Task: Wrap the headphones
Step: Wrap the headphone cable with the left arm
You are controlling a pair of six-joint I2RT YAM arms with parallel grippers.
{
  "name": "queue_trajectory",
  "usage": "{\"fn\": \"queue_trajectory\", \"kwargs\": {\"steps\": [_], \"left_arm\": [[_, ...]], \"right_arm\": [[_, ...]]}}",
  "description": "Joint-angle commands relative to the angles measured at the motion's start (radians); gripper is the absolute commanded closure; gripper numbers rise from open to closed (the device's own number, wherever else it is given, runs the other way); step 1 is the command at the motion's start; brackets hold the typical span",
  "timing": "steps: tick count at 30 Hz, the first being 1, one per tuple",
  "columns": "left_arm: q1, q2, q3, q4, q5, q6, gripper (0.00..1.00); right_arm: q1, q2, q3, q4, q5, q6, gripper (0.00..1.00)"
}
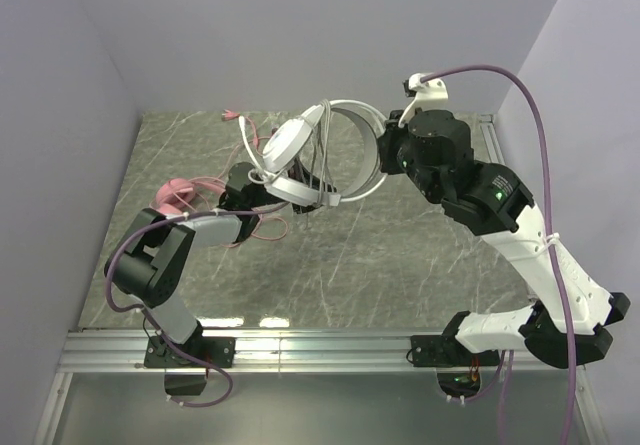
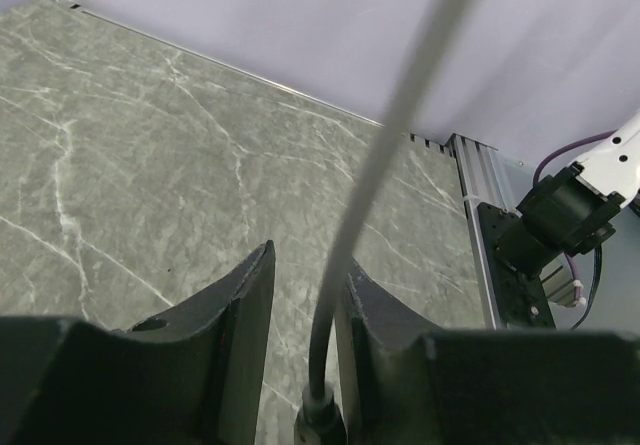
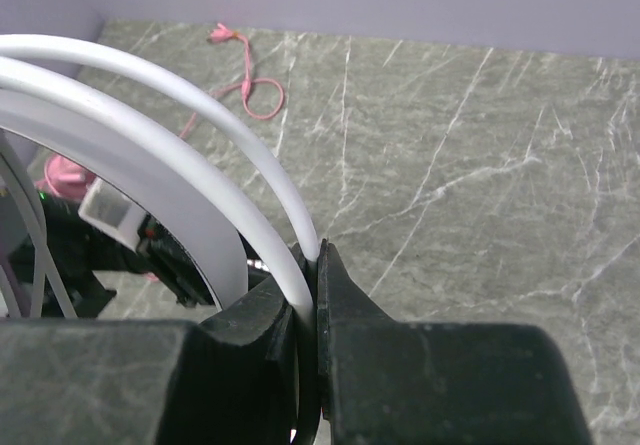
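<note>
The white-grey headphones [image 1: 285,147] hang in the air over the middle of the table, and their thin cord [image 1: 318,160] is looped several times across the band. My right gripper [image 3: 318,255] is shut on the white headband [image 3: 200,180], holding it up from the right [image 1: 385,150]. My left gripper [image 2: 310,260] is open under the ear cups. The grey cord [image 2: 345,275] runs loosely between its fingers, resting against the right finger, with its plug end at the bottom. The pink headphones [image 1: 178,193] lie on the table at the left, and their pink cord [image 3: 245,85] trails toward the back.
Pale lavender walls close in the marble table at the back and both sides. An aluminium rail [image 1: 300,350] runs along the near edge by the arm bases, and another [image 1: 490,137] runs along the right side. The right arm's base [image 2: 560,220] shows in the left wrist view.
</note>
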Motion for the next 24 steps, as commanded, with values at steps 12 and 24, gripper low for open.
{"fn": "queue_trajectory", "kwargs": {"steps": [12, 24], "left_arm": [[-0.035, 0.042, -0.048, 0.109, -0.014, 0.004, 0.66], [-0.087, 0.108, -0.081, 0.238, -0.063, -0.053, 0.71]], "right_arm": [[-0.047, 0.011, 0.109, 0.101, 0.0, 0.073, 1.0], [-0.087, 0.015, 0.16, 0.073, -0.007, 0.084, 1.0]]}}
